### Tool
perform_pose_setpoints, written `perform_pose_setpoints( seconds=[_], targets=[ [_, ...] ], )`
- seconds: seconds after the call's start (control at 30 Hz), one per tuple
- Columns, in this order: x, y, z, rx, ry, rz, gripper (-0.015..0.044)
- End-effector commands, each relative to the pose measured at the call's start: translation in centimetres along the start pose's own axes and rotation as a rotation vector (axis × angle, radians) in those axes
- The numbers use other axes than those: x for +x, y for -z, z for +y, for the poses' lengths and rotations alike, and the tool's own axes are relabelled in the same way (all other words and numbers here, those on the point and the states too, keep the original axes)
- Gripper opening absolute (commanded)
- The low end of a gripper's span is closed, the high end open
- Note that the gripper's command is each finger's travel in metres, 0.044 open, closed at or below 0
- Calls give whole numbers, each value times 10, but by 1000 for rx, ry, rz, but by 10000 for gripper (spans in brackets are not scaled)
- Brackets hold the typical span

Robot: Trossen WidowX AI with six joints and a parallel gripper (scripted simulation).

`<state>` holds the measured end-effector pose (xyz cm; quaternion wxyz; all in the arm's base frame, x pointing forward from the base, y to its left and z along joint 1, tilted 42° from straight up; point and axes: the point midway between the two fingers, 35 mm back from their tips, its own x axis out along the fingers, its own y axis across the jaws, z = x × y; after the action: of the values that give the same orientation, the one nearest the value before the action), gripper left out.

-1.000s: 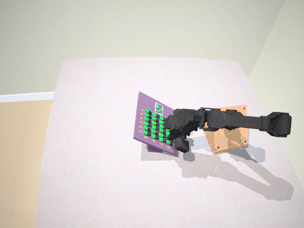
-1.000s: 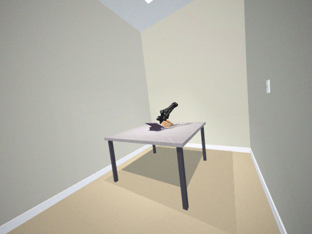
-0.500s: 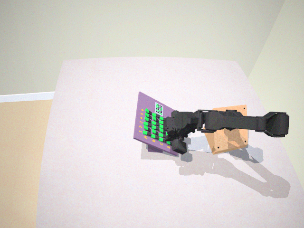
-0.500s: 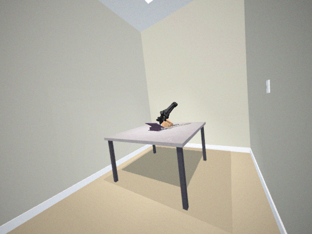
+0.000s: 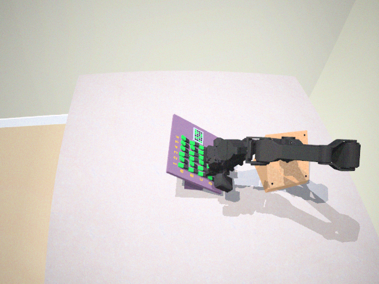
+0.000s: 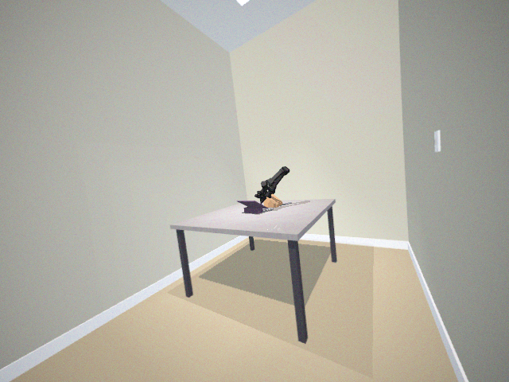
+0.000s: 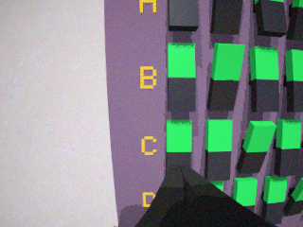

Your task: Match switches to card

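Note:
A tilted purple panel [image 5: 177, 123] [image 6: 249, 202] [image 7: 127, 95] carries a grid of green-and-dark rocker switches, with columns A to D and rows 1 to 6 marked in yellow. The small card [image 5: 198, 135] lies beyond row 6; it is outside the wrist view. My gripper [image 5: 208, 174] [image 6: 261, 203] [image 7: 178, 172] is shut and empty. Its tip points at the near end of switch C1 [image 7: 179, 137] in the wrist view and overlaps its dark half; I cannot tell if they touch. Switch D1 is hidden behind the fingers there. Switches B2 [image 7: 228, 62] and C3 [image 7: 259, 137] lean differently from switch B1 [image 7: 181, 61].
The wooden base plate [image 5: 301, 139] [image 6: 272, 201] stands behind the panel, under the arm. The arm covers the panel's near right part in the top view. The pale table [image 5: 122, 213] [image 6: 230, 224] bears the panel and the base.

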<state>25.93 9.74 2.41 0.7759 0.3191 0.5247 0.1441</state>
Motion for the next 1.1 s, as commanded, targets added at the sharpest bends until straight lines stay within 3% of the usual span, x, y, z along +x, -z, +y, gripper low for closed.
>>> perform_pose_setpoints(
  seconds=[0.0,1.07],
  targets=[
    [1,0,-1,4,3,-2,0],
    [5,0,-1,4,3,-2,0]
  ],
)
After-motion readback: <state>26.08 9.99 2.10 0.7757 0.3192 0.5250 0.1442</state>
